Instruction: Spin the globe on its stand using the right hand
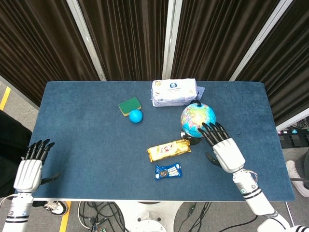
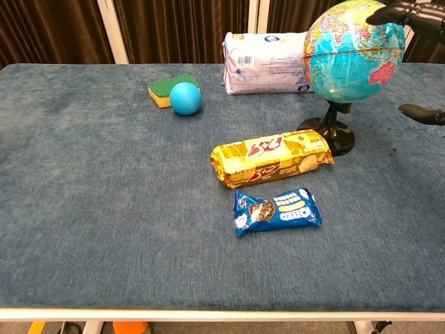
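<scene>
The globe (image 1: 195,118) (image 2: 351,52) stands upright on its black stand (image 2: 329,132) at the right of the blue table. My right hand (image 1: 223,148) (image 2: 414,17) is at the globe's near right side, fingers spread, black fingertips (image 1: 208,130) reaching onto the top of the sphere. In the chest view the fingertips (image 2: 389,12) lie at the globe's upper right and the thumb (image 2: 421,113) juts out lower, apart from the sphere. Nothing is gripped. My left hand (image 1: 31,166) hangs open off the table's near left edge.
A yellow biscuit pack (image 1: 168,150) lies just left of the stand, with a blue Oreo pack (image 1: 168,170) nearer to me. A white tissue pack (image 1: 174,92) lies behind the globe. A green sponge (image 1: 129,105) and blue ball (image 1: 135,116) sit mid-left.
</scene>
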